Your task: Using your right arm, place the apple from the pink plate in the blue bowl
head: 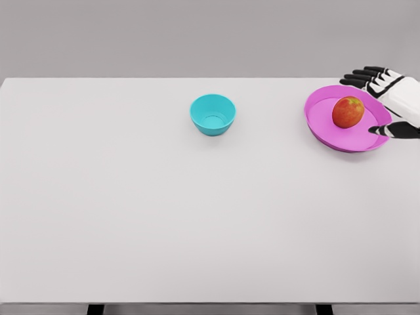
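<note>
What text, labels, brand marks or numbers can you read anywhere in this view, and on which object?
None. No readable text, label, number or sign shows in the head view.
The apple, the pink plate, the blue bowl and the white table are all plain and unmarked.
The right robot hand, open beside the plate, shows only black and white panels, no lettering.

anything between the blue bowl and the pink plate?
Nothing: head view shows only bare white table between the small blue bowl and round pink plate.
</note>
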Robot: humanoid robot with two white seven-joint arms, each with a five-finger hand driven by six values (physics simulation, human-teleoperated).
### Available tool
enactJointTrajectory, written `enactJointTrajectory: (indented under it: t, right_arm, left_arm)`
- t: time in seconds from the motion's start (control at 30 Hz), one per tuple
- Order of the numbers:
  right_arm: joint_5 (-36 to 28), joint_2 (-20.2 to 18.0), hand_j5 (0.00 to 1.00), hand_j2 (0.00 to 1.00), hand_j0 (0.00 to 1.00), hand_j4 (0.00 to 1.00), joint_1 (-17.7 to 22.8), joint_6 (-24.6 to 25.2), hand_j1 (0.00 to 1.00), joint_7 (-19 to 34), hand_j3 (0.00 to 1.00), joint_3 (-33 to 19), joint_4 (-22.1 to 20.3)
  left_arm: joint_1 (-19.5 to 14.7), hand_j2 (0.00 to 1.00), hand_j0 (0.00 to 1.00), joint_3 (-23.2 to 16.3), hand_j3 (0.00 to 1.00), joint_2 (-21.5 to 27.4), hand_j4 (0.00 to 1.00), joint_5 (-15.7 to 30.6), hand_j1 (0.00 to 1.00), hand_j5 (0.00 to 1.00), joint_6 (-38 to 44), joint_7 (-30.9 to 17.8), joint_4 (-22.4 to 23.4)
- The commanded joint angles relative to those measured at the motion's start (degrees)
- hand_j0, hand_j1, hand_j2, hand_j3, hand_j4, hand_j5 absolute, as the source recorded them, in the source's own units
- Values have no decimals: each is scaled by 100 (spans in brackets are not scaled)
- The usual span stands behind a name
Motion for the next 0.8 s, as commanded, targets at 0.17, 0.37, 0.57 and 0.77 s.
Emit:
enactJointTrajectory:
  t: [0.17,0.37,0.57,0.77]
  right_arm:
    - [19,79,100,100,100,100,-62,0,100,147,100,-397,1160]
    - [-43,895,100,100,100,100,-1923,0,100,3533,100,-143,2266]
    - [28,1828,100,100,100,100,-3155,0,100,3533,100,1334,4210]
    - [45,2118,100,100,100,100,-3463,0,100,3533,100,1651,4676]
  left_arm:
    - [0,100,100,1,100,0,100,0,100,100,-1,-1,-1]
    - [0,100,100,1,100,0,100,0,100,100,8,-1,-1]
    - [9,100,100,1,100,0,100,0,100,100,-1,-1,-1]
    - [0,100,100,1,100,0,100,0,100,100,-1,-1,-1]
